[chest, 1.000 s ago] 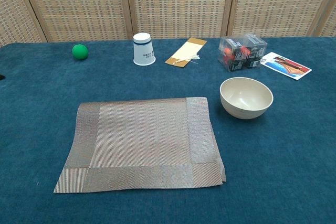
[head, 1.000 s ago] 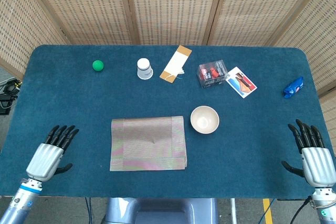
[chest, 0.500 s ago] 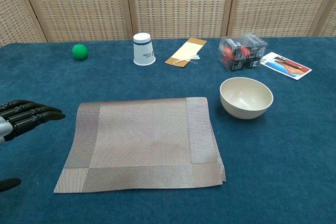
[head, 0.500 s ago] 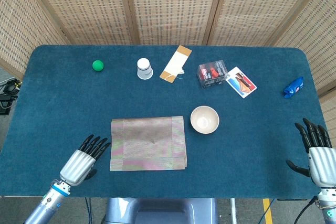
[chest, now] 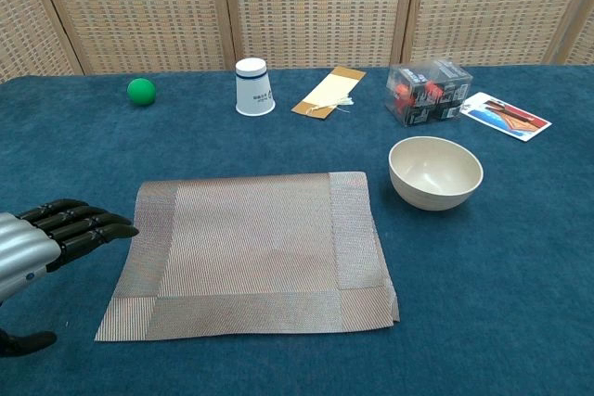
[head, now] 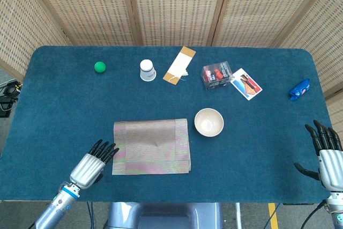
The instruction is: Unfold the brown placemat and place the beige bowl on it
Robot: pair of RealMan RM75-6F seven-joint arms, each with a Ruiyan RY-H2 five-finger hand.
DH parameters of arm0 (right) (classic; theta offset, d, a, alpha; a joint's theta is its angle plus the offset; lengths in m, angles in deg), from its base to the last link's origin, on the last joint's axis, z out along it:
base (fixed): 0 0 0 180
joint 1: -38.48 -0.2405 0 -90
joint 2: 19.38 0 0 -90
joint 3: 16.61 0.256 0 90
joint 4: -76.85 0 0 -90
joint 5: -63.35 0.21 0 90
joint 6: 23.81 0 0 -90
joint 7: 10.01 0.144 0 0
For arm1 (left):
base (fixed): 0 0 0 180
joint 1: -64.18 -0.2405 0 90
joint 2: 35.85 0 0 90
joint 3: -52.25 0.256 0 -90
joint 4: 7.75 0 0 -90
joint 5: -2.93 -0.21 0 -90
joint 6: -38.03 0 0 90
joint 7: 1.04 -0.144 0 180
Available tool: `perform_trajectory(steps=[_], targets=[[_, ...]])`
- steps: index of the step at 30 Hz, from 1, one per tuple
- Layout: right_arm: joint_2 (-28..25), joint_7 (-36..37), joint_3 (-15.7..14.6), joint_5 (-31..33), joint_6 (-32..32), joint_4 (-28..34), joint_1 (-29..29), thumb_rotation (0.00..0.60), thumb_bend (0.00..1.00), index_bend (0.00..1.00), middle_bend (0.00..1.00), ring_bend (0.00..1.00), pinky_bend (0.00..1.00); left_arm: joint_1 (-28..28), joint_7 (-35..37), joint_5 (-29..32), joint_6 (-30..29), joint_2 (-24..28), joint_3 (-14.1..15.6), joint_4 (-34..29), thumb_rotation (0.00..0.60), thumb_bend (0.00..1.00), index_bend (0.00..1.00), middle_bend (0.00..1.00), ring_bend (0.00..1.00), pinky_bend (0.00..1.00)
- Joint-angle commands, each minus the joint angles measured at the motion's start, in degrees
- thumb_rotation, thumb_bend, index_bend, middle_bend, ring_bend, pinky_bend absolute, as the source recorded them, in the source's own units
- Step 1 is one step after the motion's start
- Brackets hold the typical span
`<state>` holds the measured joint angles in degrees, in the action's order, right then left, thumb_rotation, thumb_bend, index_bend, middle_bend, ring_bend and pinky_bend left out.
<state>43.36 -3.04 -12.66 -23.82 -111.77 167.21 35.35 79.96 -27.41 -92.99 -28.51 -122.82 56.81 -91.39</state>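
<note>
We note left hand (head: 90,164), fingers spread, beside folded brown woven placemat (head: 151,146); beige bowl (head: 209,122) alongside. Right hand (head: 327,154), spread, appears in head view only.

bright, even light; sharp, perhaps faint shadows.

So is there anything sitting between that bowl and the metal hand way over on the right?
No. In the head view, only bare blue tablecloth stretches between the beige bowl and the right hand. The chest view doesn't show that hand.

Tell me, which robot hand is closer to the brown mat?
Left. The left hand sits right beside the brown mat's left edge; the right hand is far off at the table's right edge.
</note>
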Motion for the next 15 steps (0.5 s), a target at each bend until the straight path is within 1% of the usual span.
perform_trajectory(steps=[1, 15], targets=[[-0.14, 0.20, 0.02, 0.07, 0.12, 0.14, -0.01, 0.600, 0.09, 0.08, 0.00, 0.00, 0.00, 0.29, -0.60, 0.72, 0.61, -0.62, -0.15, 0.43, 0.600, 0.24, 0.00, 0.00, 0.00, 0.00], [-0.61, 1.08, 0.15, 0.48, 0.37, 0.43, 0.15, 0.600, 0.09, 0.08, 0.00, 0.00, 0.00, 1.80, -3.22, 2.04, 2.47, -3.40, -0.41, 1.30, 0.600, 0.24, 0.00, 0.00, 0.00, 0.00]])
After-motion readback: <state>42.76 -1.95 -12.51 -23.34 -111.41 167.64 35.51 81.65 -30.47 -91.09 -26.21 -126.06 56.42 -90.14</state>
